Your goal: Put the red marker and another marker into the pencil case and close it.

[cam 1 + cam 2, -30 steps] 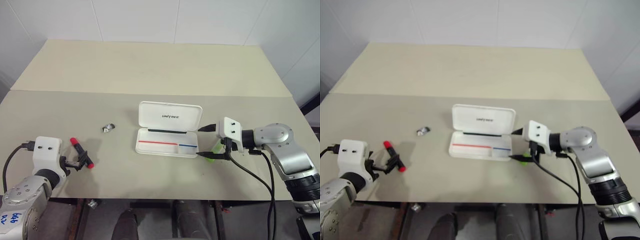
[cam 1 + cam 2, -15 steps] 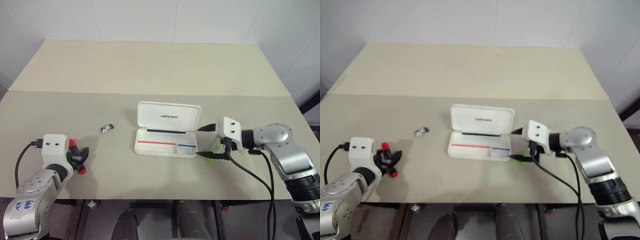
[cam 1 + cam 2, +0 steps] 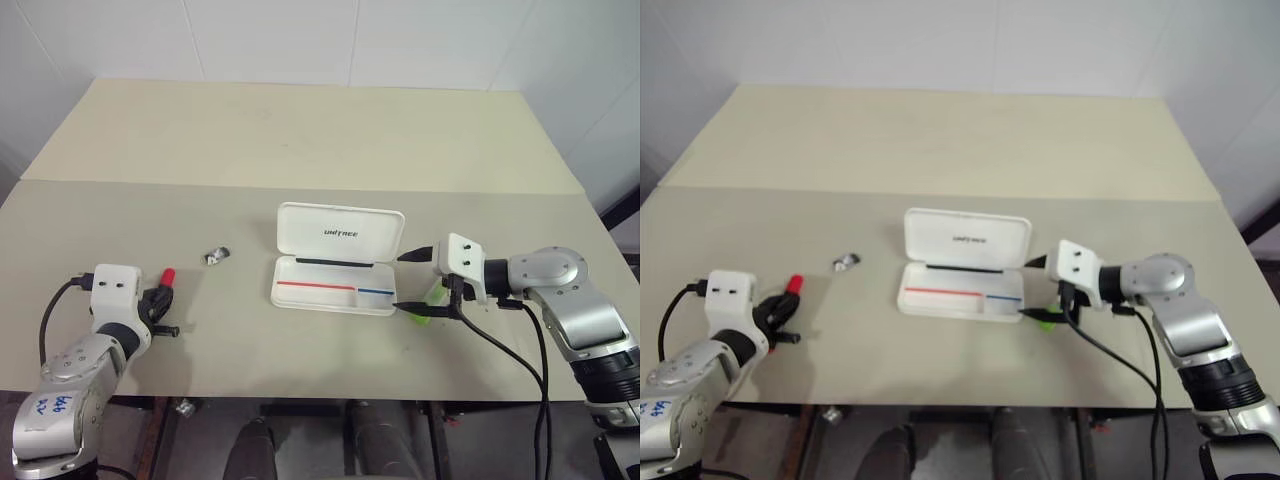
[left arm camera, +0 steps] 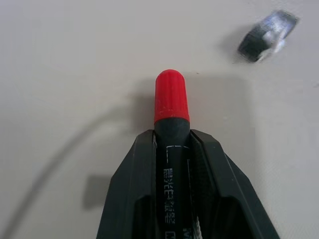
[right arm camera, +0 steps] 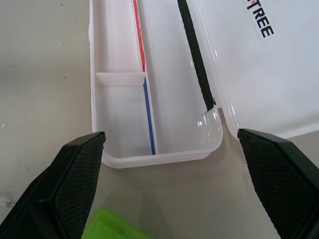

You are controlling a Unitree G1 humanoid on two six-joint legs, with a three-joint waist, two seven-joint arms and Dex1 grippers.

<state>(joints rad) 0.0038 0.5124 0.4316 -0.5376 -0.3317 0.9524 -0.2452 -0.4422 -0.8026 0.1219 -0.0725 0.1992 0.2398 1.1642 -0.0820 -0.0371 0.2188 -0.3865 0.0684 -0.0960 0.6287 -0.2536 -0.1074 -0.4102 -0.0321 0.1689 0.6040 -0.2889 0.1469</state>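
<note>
The left gripper (image 4: 172,164) clamps the red marker (image 4: 171,112) along its fingers, red cap pointing forward; the right gripper (image 3: 412,282) gapes wide

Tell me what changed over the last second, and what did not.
The left gripper came in on the red marker, turning it from slanted to pointing away from the robot, and its fingers closed on the dark barrel. Unchanged: the right gripper stays open beside the green marker, the pencil case lies open and empty, and the metal clip rests on the table.
</note>
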